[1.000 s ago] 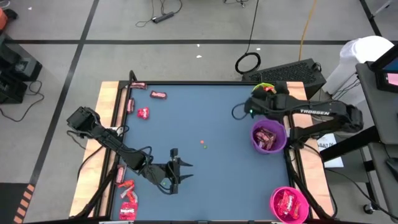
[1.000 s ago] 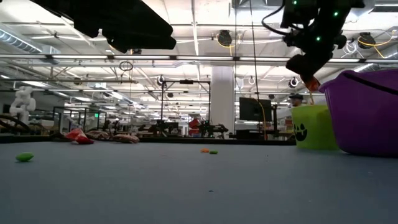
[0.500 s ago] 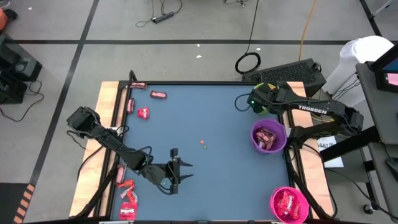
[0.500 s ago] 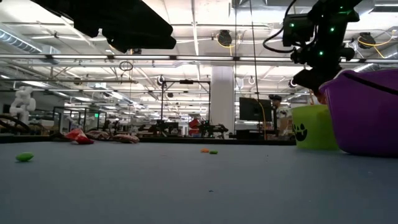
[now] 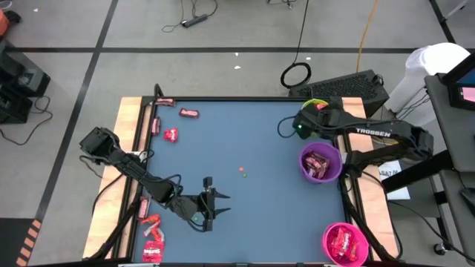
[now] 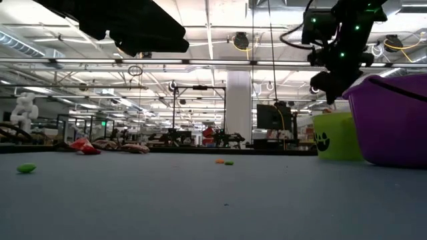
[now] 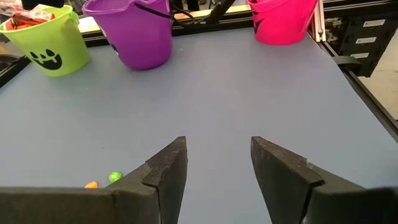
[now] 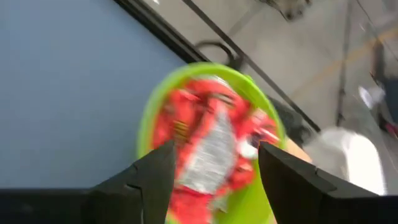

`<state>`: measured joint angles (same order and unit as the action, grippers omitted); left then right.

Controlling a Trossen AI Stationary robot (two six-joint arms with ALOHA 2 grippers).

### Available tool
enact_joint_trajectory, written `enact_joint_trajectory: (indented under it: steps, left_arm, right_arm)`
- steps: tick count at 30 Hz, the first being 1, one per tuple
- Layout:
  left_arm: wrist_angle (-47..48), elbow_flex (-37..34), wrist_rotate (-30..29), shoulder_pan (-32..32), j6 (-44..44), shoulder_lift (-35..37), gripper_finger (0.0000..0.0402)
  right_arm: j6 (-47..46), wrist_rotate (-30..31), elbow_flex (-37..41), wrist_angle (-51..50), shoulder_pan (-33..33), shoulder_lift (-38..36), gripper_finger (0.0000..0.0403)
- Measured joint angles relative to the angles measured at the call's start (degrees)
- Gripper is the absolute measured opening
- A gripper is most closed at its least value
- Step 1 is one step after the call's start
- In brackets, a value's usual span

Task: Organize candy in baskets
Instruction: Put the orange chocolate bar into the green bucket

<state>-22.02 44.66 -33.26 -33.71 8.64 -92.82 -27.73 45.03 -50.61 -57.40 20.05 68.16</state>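
Note:
The lime green basket (image 8: 149,118) stands at the table's far right corner (image 5: 318,101), filled with red wrapped candy (image 8: 186,124). My right gripper (image 8: 216,147) hovers open right above it (image 6: 331,79), a finger on either side of the heap; nothing is between them. The purple basket (image 5: 304,157) and the pink basket (image 5: 326,236) also hold candy. More candy lies at the far left (image 5: 189,113) and near left (image 5: 152,222). Near the front edge, my left gripper (image 5: 221,204) waits open above bare table (image 7: 217,146).
Tiny round dots lie mid-table (image 5: 242,170) and just ahead of my left gripper (image 7: 115,177). The blue table top between the candy piles and the baskets is bare. A raised dark rim (image 5: 223,99) and wooden side strips (image 5: 130,148) border the table.
My right gripper has moved a little down, over the green basket. The red candy that showed at its fingertips in the low view a second ago is gone from there; the gripper has let go of it.

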Motion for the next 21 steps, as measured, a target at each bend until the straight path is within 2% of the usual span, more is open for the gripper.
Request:
enact_joint_trajectory:
  steps: [5,9,12,16,18,21]
  left_arm:
    - [0.0,0.0,0.0,0.0,0.0,0.0,0.0184]
    - [0.0,0.0,0.2,0.0,0.0,0.0,0.0184]
    - [0.0,0.0,3.9,0.2,-0.1,0.0,0.0184]
    - [0.8,0.7,12.3,0.3,-0.4,0.0,0.0184]
    - [3.5,2.9,14.4,-0.4,-0.6,0.1,0.0184]
    - [18.1,8.5,15.0,-2.8,0.8,0.1,0.0184]
  right_arm:
    - [1.3,-2.6,0.0,6.0,-7.2,0.0,0.0207]
    - [2.9,-7.9,0.0,13.9,-14.6,0.0,0.0198]
    - [4.5,-11.3,0.0,21.4,-21.0,0.0,0.0193]
    - [6.3,-12.4,0.0,30.6,-29.1,0.7,0.0186]
    - [7.4,-12.3,0.0,34.8,-32.4,1.3,0.0184]
    - [8.7,-12.3,-0.1,37.5,-36.5,2.2,0.0181]
